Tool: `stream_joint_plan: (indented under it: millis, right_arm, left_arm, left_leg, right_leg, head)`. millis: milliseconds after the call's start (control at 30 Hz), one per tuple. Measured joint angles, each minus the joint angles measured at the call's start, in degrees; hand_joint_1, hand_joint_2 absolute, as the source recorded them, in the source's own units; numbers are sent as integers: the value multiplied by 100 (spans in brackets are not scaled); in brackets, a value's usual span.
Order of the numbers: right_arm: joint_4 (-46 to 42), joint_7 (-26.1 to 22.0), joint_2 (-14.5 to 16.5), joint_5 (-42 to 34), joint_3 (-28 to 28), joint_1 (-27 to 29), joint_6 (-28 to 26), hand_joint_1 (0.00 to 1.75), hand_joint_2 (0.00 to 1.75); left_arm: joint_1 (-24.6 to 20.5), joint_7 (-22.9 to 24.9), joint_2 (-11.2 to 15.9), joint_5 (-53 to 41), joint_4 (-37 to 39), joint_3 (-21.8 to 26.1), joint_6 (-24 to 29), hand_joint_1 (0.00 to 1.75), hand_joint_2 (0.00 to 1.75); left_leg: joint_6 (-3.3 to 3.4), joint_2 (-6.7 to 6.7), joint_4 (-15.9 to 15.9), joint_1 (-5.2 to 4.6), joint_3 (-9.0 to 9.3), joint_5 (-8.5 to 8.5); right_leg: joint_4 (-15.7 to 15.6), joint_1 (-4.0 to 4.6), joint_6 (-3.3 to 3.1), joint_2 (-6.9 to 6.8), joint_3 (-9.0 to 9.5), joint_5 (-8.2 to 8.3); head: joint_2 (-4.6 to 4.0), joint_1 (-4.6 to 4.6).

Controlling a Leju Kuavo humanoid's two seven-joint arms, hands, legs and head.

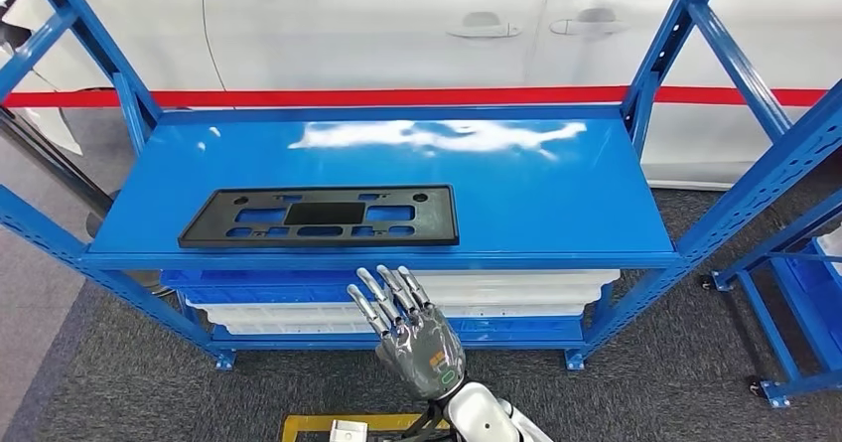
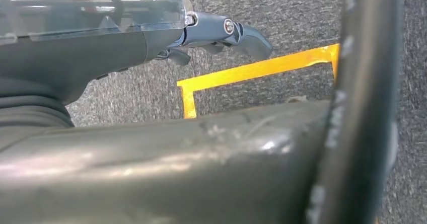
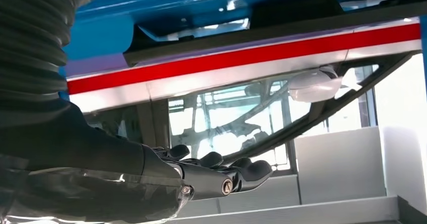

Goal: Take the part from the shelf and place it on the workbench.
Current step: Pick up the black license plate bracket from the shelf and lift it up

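Note:
The part (image 1: 320, 216), a flat black plastic frame with several cut-outs, lies on the front left of the blue shelf (image 1: 536, 194). My right hand (image 1: 412, 328) is raised just below and in front of the shelf's front edge, a little right of the part's middle. Its fingers are stretched out and apart, pointing at the shelf, and it holds nothing. In the right wrist view the right hand (image 3: 151, 178) reaches out flat, with the dark part (image 3: 297, 12) ahead of it on the shelf. My left hand (image 2: 100, 38) hangs over the floor, holding nothing.
A white car (image 1: 397, 25) with a red tape in front of it stands close behind the shelf. White and blue crates (image 1: 496, 298) are stacked under the shelf board. Another blue rack (image 1: 794, 263) stands at the right. Yellow tape (image 1: 308, 424) marks the grey carpet near my feet.

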Motion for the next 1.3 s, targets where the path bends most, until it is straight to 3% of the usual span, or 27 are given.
stream_joint_plan:
  millis: [33,67,133,200,233,367,433,500,533,567,600,667,700,733,800,867,933,1000,1067,1100,1167,1233,1300]
  right_arm:
    - [22,-4,4,0,-8,9,0,0,175]
    - [42,-6,5,0,-15,16,0,0,175]
    - [75,-9,18,0,-25,23,-1,0,175]
    - [92,-9,37,-1,-32,18,-3,0,175]
    - [96,-9,45,-1,-34,16,-5,0,175]
    - [101,-10,58,-2,-41,11,-14,0,175]
    - [102,-13,61,-5,-49,6,-18,0,175]
    - [118,-21,60,-12,-67,14,-18,0,175]
    - [128,-30,60,-20,-78,22,-18,0,175]
    - [139,-44,60,-30,-90,28,-18,0,175]
    - [149,-67,62,-44,-102,30,-18,0,175]
    - [167,-122,66,-76,-135,29,-18,0,175]
    - [179,-144,68,-91,-153,27,-18,0,175]
    - [190,-164,75,-108,-169,26,-18,0,175]
    - [217,-203,95,-140,-202,31,-19,0,175]
    - [243,-245,127,-176,-237,35,-20,0,175]
    - [268,-269,164,-204,-264,22,-20,0,175]
    - [301,-282,187,-210,-282,23,-20,0,175]
    - [338,-301,195,-210,-302,47,-20,0,175]
    - [351,-312,195,-210,-313,57,-20,0,175]
    - [367,-330,198,-211,-335,67,-20,0,175]
    - [375,-336,207,-218,-358,69,-20,0,175]
    - [381,-337,219,-228,-389,72,-21,0,175]
  left_arm:
    - [8,1,8,0,0,0,-2,0,0]
    - [14,1,14,0,0,0,-3,0,0]
    - [17,2,27,0,0,0,-4,0,0]
    - [13,3,38,0,2,0,-4,0,0]
    - [11,5,41,0,3,0,-4,0,0]
    - [21,9,43,0,4,0,-3,0,0]
    - [17,9,43,0,4,0,-4,0,0]
    - [9,9,43,-1,4,0,-4,0,0]
    - [11,11,44,-2,4,0,-4,0,0]
    - [15,14,44,-5,4,0,-3,0,0]
    - [18,19,45,-10,4,-1,-3,0,0]
    - [21,31,42,-21,6,-3,-1,0,0]
    - [18,37,38,-26,9,-5,1,0,0]
    - [12,45,34,-32,11,-7,6,0,0]
    - [-1,61,29,-51,15,-12,15,0,0]
    - [-11,69,42,-68,15,-23,19,0,0]
    - [-35,74,52,-76,16,-37,16,0,0]
    - [-46,81,62,-81,17,-44,13,0,0]
    - [-26,92,81,-83,17,-47,13,0,0]
    - [-17,97,87,-84,17,-49,13,0,0]
    - [-10,103,97,-86,17,-55,13,0,0]
    - [-13,112,101,-89,20,-67,11,0,0]
    - [-9,121,103,-95,22,-89,8,0,0]
  left_leg:
    - [-16,1,211,7,-133,-19]
    - [-27,1,216,14,-170,77]
    - [-26,4,-392,31,68,526]
    - [12,2,-1052,19,387,780]
    - [44,-2,-1216,7,468,789]
    - [210,-21,-1330,4,577,691]
    - [283,-22,-1367,12,664,658]
    - [328,-22,-1370,-1,716,604]
    - [338,-25,-1370,-11,748,571]
    - [339,-29,-1369,-21,792,535]
    - [336,-34,-1370,-32,849,493]
    - [321,-40,-1379,-52,983,399]
    - [303,-45,-1388,-56,1035,357]
    - [276,-43,-1401,-55,1062,321]
    - [205,-34,-1387,-55,1109,311]
    - [143,-20,-1267,-57,1123,308]
    - [97,-19,-825,-44,910,211]
    - [33,-18,-150,-13,482,-42]
    - [-39,-17,163,24,150,-189]
    - [-65,-15,58,42,106,-99]
    - [-97,-7,-613,82,236,413]
    - [-69,4,-1150,74,371,735]
    - [32,8,-1245,43,393,734]
  right_leg:
    - [2,1,2,3,21,-21]
    - [6,-1,10,8,50,-47]
    - [11,-7,43,15,147,-122]
    - [20,7,103,18,224,-202]
    - [19,15,137,18,242,-227]
    - [158,18,255,17,230,-266]
    - [642,3,297,15,-29,-443]
    - [1377,-2,321,15,-527,-689]
    - [1626,-4,321,15,-746,-723]
    - [1688,-3,310,15,-874,-645]
    - [1543,6,284,15,-893,-450]
    - [845,45,179,12,-687,88]
    - [530,75,122,12,-584,212]
    - [303,101,71,13,-507,280]
    - [136,132,13,23,-452,232]
    - [34,94,-23,33,-318,256]
    - [-26,50,-58,25,-168,209]
    - [-38,46,-75,14,-79,129]
    - [-34,34,-55,25,23,34]
    - [-30,24,-37,33,88,-19]
    - [-17,2,19,41,234,-145]
    - [10,-3,96,41,328,-257]
    - [31,11,172,44,364,-315]
  head:
    - [0,0]
    - [0,-1]
    - [0,0]
    - [0,1]
    - [0,1]
    - [0,1]
    - [0,2]
    - [0,2]
    - [0,2]
    - [0,2]
    - [0,2]
    - [0,2]
    - [0,0]
    - [0,0]
    - [0,2]
    - [0,5]
    - [0,5]
    - [0,4]
    - [0,4]
    - [0,4]
    - [0,4]
    - [0,4]
    - [0,5]
